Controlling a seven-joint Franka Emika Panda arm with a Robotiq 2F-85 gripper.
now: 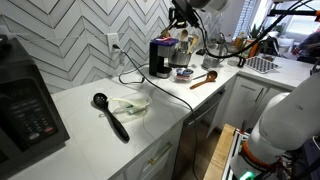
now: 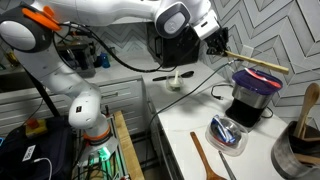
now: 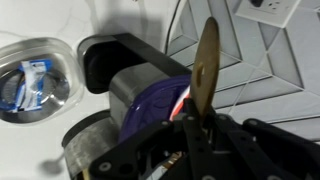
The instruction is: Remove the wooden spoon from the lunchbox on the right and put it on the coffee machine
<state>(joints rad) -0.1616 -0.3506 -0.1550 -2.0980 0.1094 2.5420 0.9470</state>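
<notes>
**Spoon out of the box and held over the coffee machine; set-down still to do**

We read the first half of the task as done. The wooden spoon (image 2: 256, 61) is no longer in the lunchbox (image 2: 228, 135). It is up in the air, with the gripper (image 2: 221, 44) clamped on one end of it. In the wrist view the fingers pinch the handle from both sides, and the rest of the spoon (image 3: 207, 62) juts forward from the gripper (image 3: 196, 122).

In an exterior view the spoon runs nearly level, sloping slightly down away from the gripper. It passes above the dark purplish top of the coffee machine (image 2: 250, 98) with a clear gap, so we see no contact. The wrist view agrees: the purple top (image 3: 150, 97) lies below and a little to the side of the spoon.

The pale lunchbox sits on the counter just beside the machine, with some blue items inside. It shows in the wrist view (image 3: 36, 76) and, farther off, in an exterior view (image 1: 183, 73), next to the coffee machine (image 1: 160, 57).

A second wooden spoon (image 2: 205, 158) lies flat on the counter near the lunchbox. We take it to be no part of the job.

What is left, in our judgement, is to lower the spoon onto the machine's top, let it rest there steadily, then release and lift away. The top is small and the spoon is long, so balance is our main concern.
</notes>
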